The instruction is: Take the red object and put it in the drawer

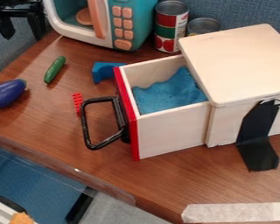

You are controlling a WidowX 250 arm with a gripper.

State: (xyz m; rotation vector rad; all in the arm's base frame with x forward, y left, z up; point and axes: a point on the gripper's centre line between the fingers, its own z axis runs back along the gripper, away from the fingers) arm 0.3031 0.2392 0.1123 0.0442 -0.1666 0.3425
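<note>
- My pincer (pixel 23 36) hangs open at upper left.
- Red brick (pixel 77 101) lies beside the black handle (pixel 85 127); if I descend off-line, I could snag it, nudging the drawer (pixel 171 133) shut.

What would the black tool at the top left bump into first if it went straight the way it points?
The tool points down, so probably the table near its far left edge, short of the eggplant. Depth is unclear, so it might miss the edge.

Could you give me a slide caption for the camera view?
A small red block lies near an open wooden drawer, the gripper hanging at upper left.
</note>
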